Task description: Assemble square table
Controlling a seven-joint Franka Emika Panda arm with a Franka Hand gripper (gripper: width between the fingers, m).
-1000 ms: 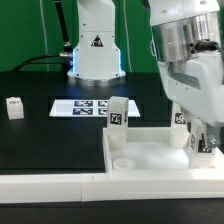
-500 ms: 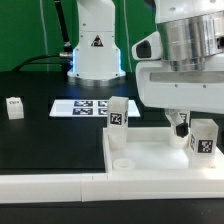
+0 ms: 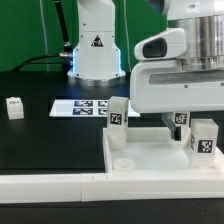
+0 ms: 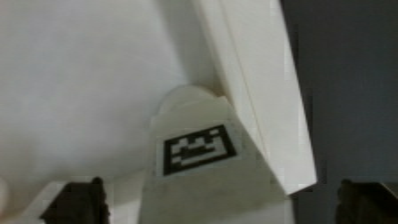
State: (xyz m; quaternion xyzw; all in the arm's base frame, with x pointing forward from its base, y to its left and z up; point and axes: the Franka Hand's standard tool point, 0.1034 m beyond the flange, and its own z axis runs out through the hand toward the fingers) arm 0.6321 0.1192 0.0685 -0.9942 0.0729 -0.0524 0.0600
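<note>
Table top (image 3: 150, 152) sits flat on the black worktop (image 3: 50, 140), rim up, tray floor bare in the middle. One round socket (image 3: 122, 161) shows uncovered at the top's near corner on the exterior view's left.

Legs, all but D placed against the table top:
- leg A (image 3: 118, 113): upright at the top's far corner, exterior view's left, tag facing the camera. Can't tell if it's seated in its socket.
- leg B (image 3: 204, 140): upright at the top's edge on the exterior view's right, tag facing the camera.
- leg C (image 3: 180, 120): near the top's far corner on the exterior view's right, upper end hidden by the hand (image 3: 185, 70), tag and round lower end visible.
- leg D (image 3: 14, 107): loose on the worktop, well apart from the top, off to the exterior view's left.

Wrist view: a tagged leg (image 4: 199, 147) stands just inside the top's rim (image 4: 249, 80), touching it. Can't tell which of the legs this is.

Jaws: spread wide, pinching nothing. The dark fingertips (image 4: 75, 200) stand clear on either side of that leg, with a gap on both sides.

Arm hangs above the top's side on the exterior view's right.

White wall bar (image 3: 50, 185) runs along the top's near side. Marker board (image 3: 85, 107) lies flat beyond the top's far side, toward the exterior view's left; robot base (image 3: 97, 50) is further back behind it.
</note>
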